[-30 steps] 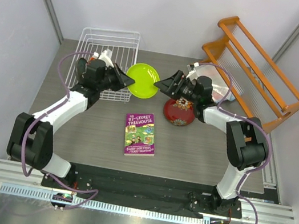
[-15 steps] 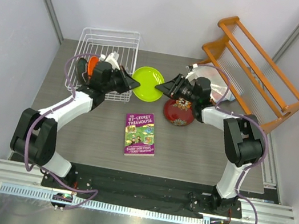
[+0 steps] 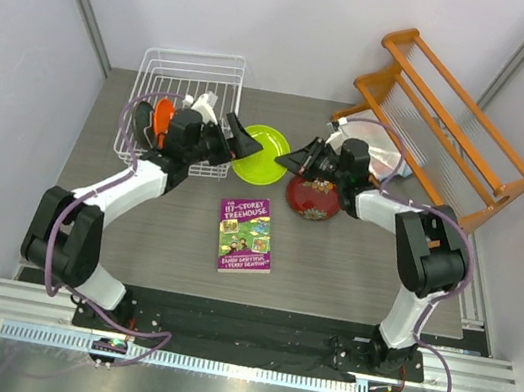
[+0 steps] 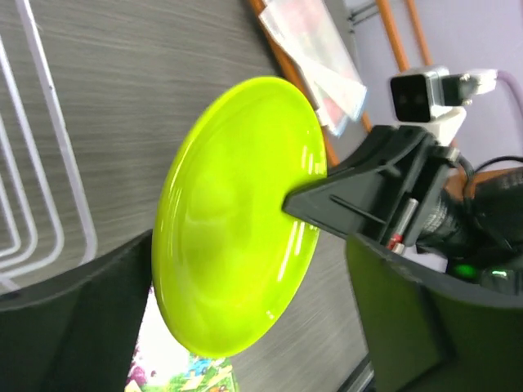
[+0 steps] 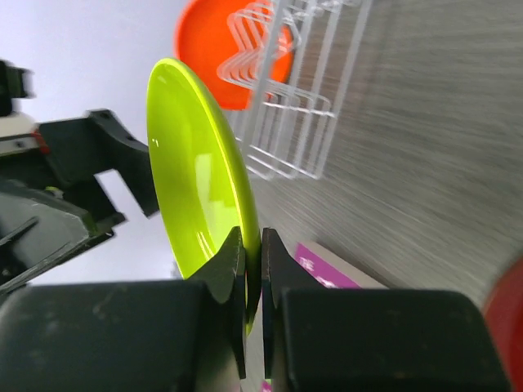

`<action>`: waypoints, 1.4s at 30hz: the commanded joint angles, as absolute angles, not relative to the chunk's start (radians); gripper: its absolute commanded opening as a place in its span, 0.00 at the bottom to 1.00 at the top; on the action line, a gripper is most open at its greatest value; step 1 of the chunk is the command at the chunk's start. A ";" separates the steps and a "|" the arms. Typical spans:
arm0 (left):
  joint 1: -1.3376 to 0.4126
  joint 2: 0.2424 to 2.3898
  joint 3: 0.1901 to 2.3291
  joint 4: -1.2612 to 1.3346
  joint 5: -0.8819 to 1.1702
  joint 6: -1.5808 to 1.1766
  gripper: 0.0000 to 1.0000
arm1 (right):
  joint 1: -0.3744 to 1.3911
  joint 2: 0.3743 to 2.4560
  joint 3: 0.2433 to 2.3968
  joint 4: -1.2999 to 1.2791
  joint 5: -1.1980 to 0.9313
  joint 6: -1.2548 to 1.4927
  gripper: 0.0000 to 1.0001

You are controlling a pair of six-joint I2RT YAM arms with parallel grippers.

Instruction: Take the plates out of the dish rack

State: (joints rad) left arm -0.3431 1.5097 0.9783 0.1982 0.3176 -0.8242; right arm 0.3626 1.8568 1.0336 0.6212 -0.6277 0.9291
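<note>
Lime green plate (image 3: 261, 153) hangs above the table (image 3: 135, 224) in the overhead view, between the two arms and just right of the white wire dish rack (image 3: 190, 77). The right gripper (image 3: 295, 154) is closed on the plate's right edge. The left gripper (image 3: 234, 140) sits at the plate's left edge with its fingers spread. An orange plate (image 3: 162, 118) stands upright among the tines of the dish rack. A dark red plate (image 3: 315, 197) with a floral pattern lies flat on the table under the right arm. A purple-and-green book (image 3: 245, 234) lies nearer the bases, and an orange wooden rack (image 3: 448, 117) leans in the far right corner.

From the left wrist, the lime green plate is seen tilted, almost face on, filling the gap between the left gripper's two dark fingers, which stand wide apart. Whether either finger touches the plate cannot be told. A black finger of the right gripper pinches the plate's rim from the right.

From the right wrist, the plate is seen edge on and upright, its lower rim clamped tight between the two fingers. Beyond it the orange plate shows behind the wires of the dish rack, the left gripper sits at the left, and a corner of the book and a sliver of the dark red plate lie on the table.
</note>
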 commanded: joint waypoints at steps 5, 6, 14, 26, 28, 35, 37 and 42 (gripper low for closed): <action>-0.351 1.407 1.054 -0.041 -0.029 -0.606 0.99 | 0.247 1.574 1.000 0.112 -0.253 0.611 0.01; -0.351 1.390 1.061 -0.066 -0.132 -0.580 0.99 | 0.232 1.545 0.997 0.074 -0.224 0.580 0.01; -0.338 1.390 1.111 -0.175 -0.460 -0.413 0.99 | 0.169 1.523 0.957 -0.100 -0.124 0.517 0.01; -0.302 1.442 1.120 -0.193 -0.523 -0.387 0.99 | 0.156 1.640 0.959 -0.069 -0.181 0.517 0.01; -0.298 1.445 1.120 -0.193 -0.525 -0.393 0.99 | 0.156 1.658 0.963 -0.058 -0.208 0.518 0.03; -0.287 1.459 1.120 -0.196 -0.522 -0.391 1.00 | 0.156 1.681 0.971 -0.061 -0.241 0.512 0.35; -0.278 1.465 1.121 -0.192 -0.525 -0.390 0.99 | 0.156 1.687 0.979 -0.074 -0.242 0.500 0.39; -0.245 1.479 1.129 -0.199 -0.525 -0.390 0.99 | 0.156 1.694 1.002 -0.112 -0.261 0.473 0.58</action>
State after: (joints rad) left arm -0.2749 1.4681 1.0901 -0.2039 -0.4973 -0.4019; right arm 0.1558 1.6966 0.9512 -0.0906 -0.2413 0.5106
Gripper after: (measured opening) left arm 0.994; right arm 0.526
